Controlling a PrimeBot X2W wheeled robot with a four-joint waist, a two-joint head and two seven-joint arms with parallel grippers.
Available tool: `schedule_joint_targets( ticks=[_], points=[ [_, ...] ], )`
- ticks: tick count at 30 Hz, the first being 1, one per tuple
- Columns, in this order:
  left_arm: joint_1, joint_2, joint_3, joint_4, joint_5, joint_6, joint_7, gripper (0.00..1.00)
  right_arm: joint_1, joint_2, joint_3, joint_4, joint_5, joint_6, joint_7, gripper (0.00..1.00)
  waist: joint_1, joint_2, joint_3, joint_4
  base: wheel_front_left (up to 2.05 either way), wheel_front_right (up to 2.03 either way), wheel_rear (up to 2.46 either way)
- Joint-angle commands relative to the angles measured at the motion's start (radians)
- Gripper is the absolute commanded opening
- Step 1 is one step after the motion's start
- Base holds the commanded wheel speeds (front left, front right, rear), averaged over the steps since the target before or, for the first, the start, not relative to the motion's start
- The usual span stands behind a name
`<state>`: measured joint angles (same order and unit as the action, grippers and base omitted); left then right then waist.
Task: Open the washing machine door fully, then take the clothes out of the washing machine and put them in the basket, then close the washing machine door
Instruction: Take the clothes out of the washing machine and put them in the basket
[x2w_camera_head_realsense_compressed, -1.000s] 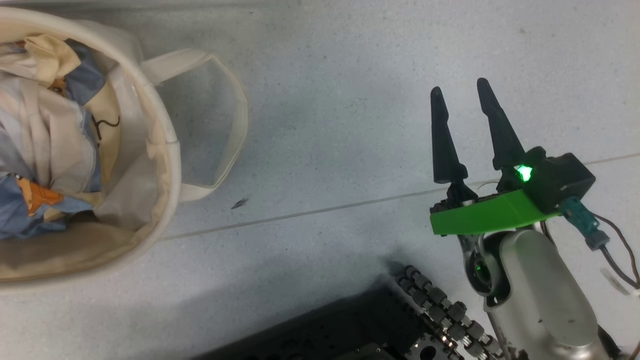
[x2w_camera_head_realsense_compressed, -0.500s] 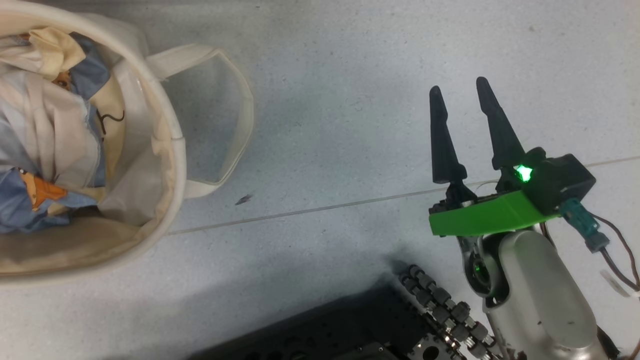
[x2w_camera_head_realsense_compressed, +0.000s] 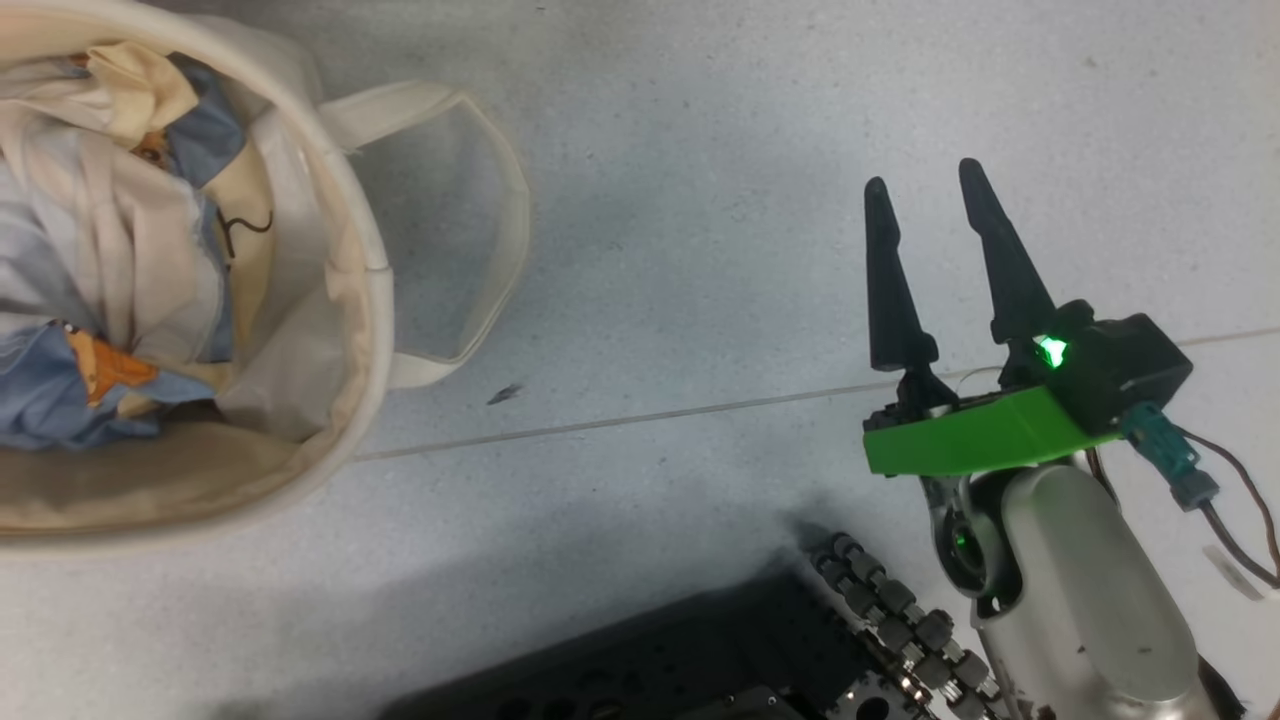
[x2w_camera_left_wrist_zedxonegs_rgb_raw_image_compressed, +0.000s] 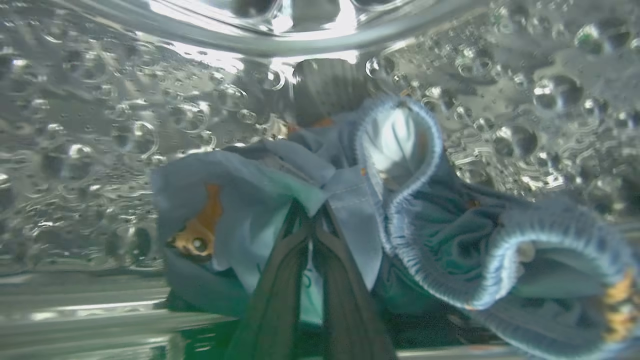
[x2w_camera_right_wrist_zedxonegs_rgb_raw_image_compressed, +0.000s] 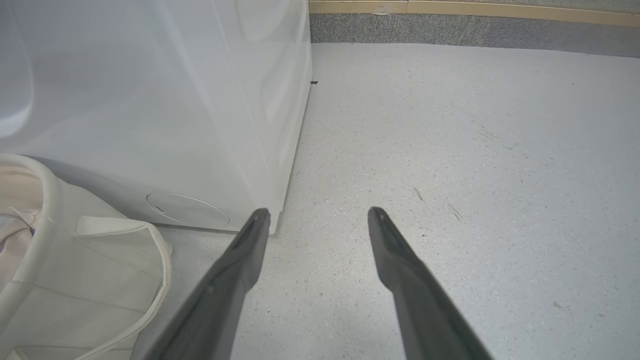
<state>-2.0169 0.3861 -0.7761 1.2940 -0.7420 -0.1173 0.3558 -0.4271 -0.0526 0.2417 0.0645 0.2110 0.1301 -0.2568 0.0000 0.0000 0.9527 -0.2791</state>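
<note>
Inside the washing machine's perforated steel drum (x2w_camera_left_wrist_zedxonegs_rgb_raw_image_compressed: 90, 115), my left gripper (x2w_camera_left_wrist_zedxonegs_rgb_raw_image_compressed: 315, 216) is shut on a fold of the clothes (x2w_camera_left_wrist_zedxonegs_rgb_raw_image_compressed: 250, 200), a blue fabric with orange motifs and a ribbed hem. More blue and cream clothes (x2w_camera_head_realsense_compressed: 60, 390) lie in the cream canvas basket (x2w_camera_head_realsense_compressed: 372, 290) at the head view's left. My right gripper (x2w_camera_head_realsense_compressed: 923, 175) hangs open and empty over the floor, well to the right of the basket. The right gripper (x2w_camera_right_wrist_zedxonegs_rgb_raw_image_compressed: 318, 212) points at the floor beside the white washing machine (x2w_camera_right_wrist_zedxonegs_rgb_raw_image_compressed: 150, 100), with the basket (x2w_camera_right_wrist_zedxonegs_rgb_raw_image_compressed: 37, 185) at lower left. The washing machine door is out of view.
One loop handle (x2w_camera_head_realsense_compressed: 500, 250) sticks out of the basket toward the right gripper. My black wheeled base (x2w_camera_head_realsense_compressed: 650, 660) fills the lower middle of the head view. Grey speckled floor (x2w_camera_right_wrist_zedxonegs_rgb_raw_image_compressed: 450, 125) runs to a skirting board at the far wall.
The head camera has shifted a little, so the basket sits further right in the picture. The left gripper has gone from open to shut. The right gripper has held still and open.
</note>
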Motion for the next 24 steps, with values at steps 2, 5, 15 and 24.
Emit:
schedule_joint_targets(
  ticks=[2, 5, 15, 24],
  points=[
    [-0.029, 0.030, 0.014, -0.015, -0.018, -0.009, -0.040, 0.00, 0.044, 0.002, 0.004, -0.019, -0.011, 0.001, -0.005, 1.00, 0.0000, 0.0000, -0.009, 0.012, 0.00, 0.00, 0.00],
    [-0.015, 0.021, 0.020, -0.032, -0.037, -0.012, -0.089, 0.00, 0.043, 0.002, -0.007, -0.015, -0.018, 0.001, -0.005, 1.00, 0.0000, 0.0000, -0.023, 0.027, 0.00, 0.00, 0.00],
    [0.124, 0.047, -0.015, -0.149, -0.117, -0.013, -0.302, 0.00, 0.035, 0.002, -0.024, -0.004, -0.039, 0.001, -0.005, 1.00, 0.0000, 0.0000, -0.114, 0.068, 0.00, 0.00, 0.00],
    [0.267, 0.061, -0.035, -0.146, -0.199, -0.013, -0.443, 0.00, 0.021, 0.002, -0.004, 0.032, -0.022, 0.001, -0.005, 1.00, 0.0000, 0.0000, -0.210, 0.085, 0.00, 0.00, 0.00]
  ],
)
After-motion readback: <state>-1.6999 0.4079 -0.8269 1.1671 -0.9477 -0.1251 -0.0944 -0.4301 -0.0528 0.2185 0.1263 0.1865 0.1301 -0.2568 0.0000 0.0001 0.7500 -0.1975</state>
